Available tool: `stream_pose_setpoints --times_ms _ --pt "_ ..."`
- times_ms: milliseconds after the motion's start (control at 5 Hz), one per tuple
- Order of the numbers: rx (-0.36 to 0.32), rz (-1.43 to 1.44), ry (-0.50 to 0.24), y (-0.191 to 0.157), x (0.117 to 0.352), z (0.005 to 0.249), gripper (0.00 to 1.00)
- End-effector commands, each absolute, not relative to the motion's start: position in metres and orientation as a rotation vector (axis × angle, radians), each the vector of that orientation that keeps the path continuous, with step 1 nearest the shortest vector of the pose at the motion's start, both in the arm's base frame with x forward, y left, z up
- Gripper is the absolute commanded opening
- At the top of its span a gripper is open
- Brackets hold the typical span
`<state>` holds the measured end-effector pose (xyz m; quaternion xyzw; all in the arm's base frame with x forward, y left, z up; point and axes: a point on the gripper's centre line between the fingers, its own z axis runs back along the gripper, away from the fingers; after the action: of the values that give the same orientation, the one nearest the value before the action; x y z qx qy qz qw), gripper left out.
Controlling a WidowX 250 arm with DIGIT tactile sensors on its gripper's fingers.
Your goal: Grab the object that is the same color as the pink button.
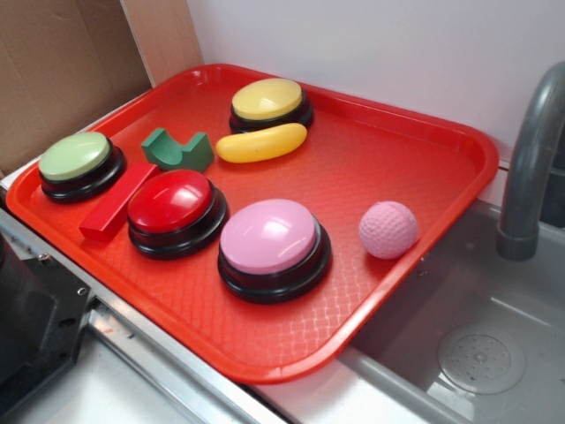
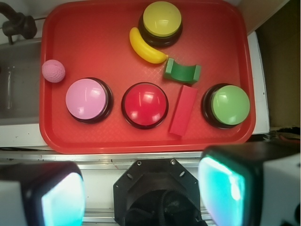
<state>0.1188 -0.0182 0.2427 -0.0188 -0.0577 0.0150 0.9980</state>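
A small pink dimpled ball [image 1: 388, 229] [image 2: 53, 71] lies on the red tray [image 1: 397, 141] [image 2: 94, 42], near its edge by the sink. The pink button [image 1: 272, 238] [image 2: 87, 99], a glossy pink dome on a black base, stands just beside the ball. In the wrist view my gripper [image 2: 141, 193] hangs high over the tray. It is open, with nothing between its two teal-padded fingers [image 2: 221, 188]. The gripper does not appear in the exterior view.
Also on the tray: a red button [image 1: 173, 205] [image 2: 144, 103], a green button [image 1: 78, 161] [image 2: 229, 104], a yellow button [image 1: 268, 102] [image 2: 162, 20], a banana [image 1: 262, 142] [image 2: 145, 47], a green arch block [image 1: 177, 150] [image 2: 182, 71] and a red bar [image 1: 117, 201] [image 2: 183, 109]. A sink with a grey faucet [image 1: 530, 159] adjoins the tray.
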Motion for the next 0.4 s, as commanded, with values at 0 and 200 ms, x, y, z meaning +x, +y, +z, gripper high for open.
stream_pose_setpoints --times_ms 0,200 --pt "-0.038 0.03 -0.115 -0.018 0.119 0.243 1.0" --pt "-0.004 -0.222 -0.133 -0.047 0.147 0.228 1.0"
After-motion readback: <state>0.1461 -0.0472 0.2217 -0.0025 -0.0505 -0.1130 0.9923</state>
